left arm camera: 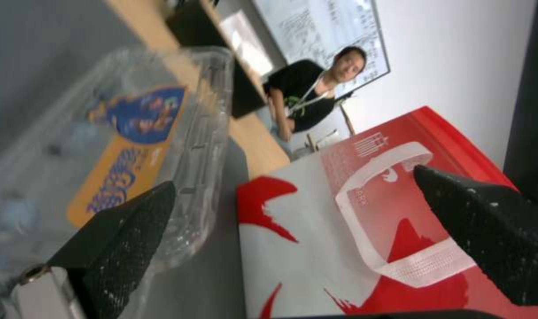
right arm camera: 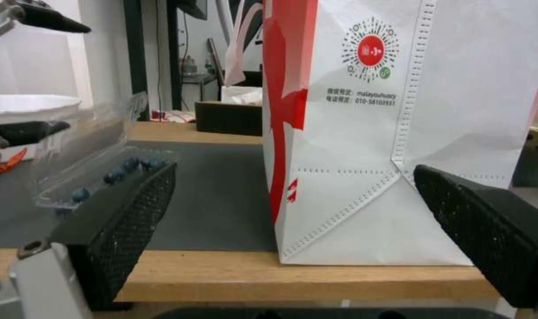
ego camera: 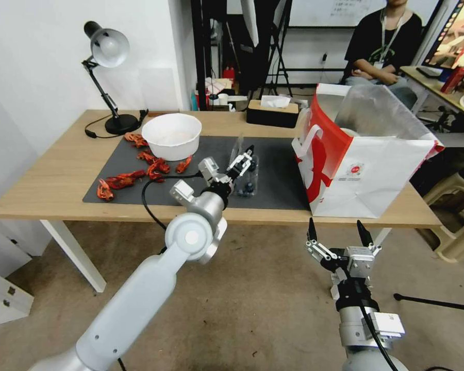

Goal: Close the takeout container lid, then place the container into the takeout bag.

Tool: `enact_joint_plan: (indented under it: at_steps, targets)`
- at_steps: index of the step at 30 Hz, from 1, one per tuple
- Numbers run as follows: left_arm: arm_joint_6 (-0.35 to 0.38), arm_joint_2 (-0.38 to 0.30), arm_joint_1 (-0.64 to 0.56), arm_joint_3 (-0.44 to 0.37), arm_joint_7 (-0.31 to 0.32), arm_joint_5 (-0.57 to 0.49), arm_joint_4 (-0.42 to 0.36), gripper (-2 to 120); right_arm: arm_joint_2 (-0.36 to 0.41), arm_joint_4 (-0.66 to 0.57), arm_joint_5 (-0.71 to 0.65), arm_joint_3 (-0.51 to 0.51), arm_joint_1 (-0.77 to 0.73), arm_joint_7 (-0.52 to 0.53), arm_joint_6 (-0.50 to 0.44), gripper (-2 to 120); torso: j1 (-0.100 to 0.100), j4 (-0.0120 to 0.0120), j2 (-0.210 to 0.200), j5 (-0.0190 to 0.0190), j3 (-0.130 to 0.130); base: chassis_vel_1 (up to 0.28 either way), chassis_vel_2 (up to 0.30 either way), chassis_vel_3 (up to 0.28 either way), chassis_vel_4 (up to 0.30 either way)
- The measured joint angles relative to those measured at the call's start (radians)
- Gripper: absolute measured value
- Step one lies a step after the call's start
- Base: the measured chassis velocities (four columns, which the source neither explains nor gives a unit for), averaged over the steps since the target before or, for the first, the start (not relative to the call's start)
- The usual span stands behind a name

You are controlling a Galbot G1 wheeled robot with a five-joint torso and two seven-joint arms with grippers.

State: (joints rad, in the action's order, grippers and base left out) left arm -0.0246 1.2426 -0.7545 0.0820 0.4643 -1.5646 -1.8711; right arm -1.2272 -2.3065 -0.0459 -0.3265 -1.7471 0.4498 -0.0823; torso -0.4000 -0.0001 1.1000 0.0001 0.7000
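The takeout container (ego camera: pixel 246 186) lies on the dark mat, its clear base holding blueberries (right arm camera: pixel 112 175). Its lid (left arm camera: pixel 127 150), with the blue and orange label, stands half raised and tilted over the base (right arm camera: pixel 86 128). My left gripper (ego camera: pixel 241 164) is open at the lid, one finger (left arm camera: pixel 121 239) against the lid's outer face and the other toward the bag. The takeout bag (ego camera: pixel 376 175) stands open to the right of the container, handle side (left arm camera: pixel 392 212) facing it. My right gripper (ego camera: pixel 339 234) hangs open in front of the table's front edge, facing the bag's lower corner (right arm camera: pixel 351 133).
A white bowl (ego camera: pixel 171 135) and several red crayfish pieces (ego camera: pixel 134 178) sit on the left part of the mat (ego camera: pixel 278 175). A desk lamp (ego camera: pixel 108 51) stands at the back left and a tissue box (ego camera: pixel 272 111) at the back middle. A stool (ego camera: pixel 459 206) stands right of the table.
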Motion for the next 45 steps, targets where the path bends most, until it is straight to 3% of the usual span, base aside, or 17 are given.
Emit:
enact_joint_plan:
  at_steps: [9, 16, 22, 45]
  targets:
    - [0.014, 0.021, 0.033, -0.001, 0.072, -0.13, 0.049, 100, -0.001, 0.011, 0.001, 0.001, 0.006, 0.0, -0.003, 100, 0.0, 0.0, 0.0, -0.0001, 0.0, 0.0, 0.0, 0.0, 0.0]
    - [0.029, 0.026, 0.046, 0.006, 0.112, -0.137, 0.083, 100, -0.002, 0.015, 0.001, 0.005, 0.012, 0.0, -0.003, 100, 0.0, 0.0001, 0.0, -0.0002, 0.0, 0.0, 0.0, 0.0, 0.0]
    - [0.04, 0.026, 0.051, 0.015, 0.132, -0.128, 0.095, 91, -0.001, 0.018, 0.0, 0.005, 0.013, 0.001, -0.003, 100, 0.0, 0.0001, 0.0, -0.0001, 0.0, 0.0, 0.0, 0.0, 0.0]
    - [0.075, 0.016, 0.056, 0.045, 0.186, -0.06, 0.121, 4, 0.005, 0.031, -0.02, 0.007, 0.044, 0.002, 0.008, 100, 0.0, 0.0001, 0.0, -0.0001, 0.0, 0.0, 0.0, 0.0, 0.0]
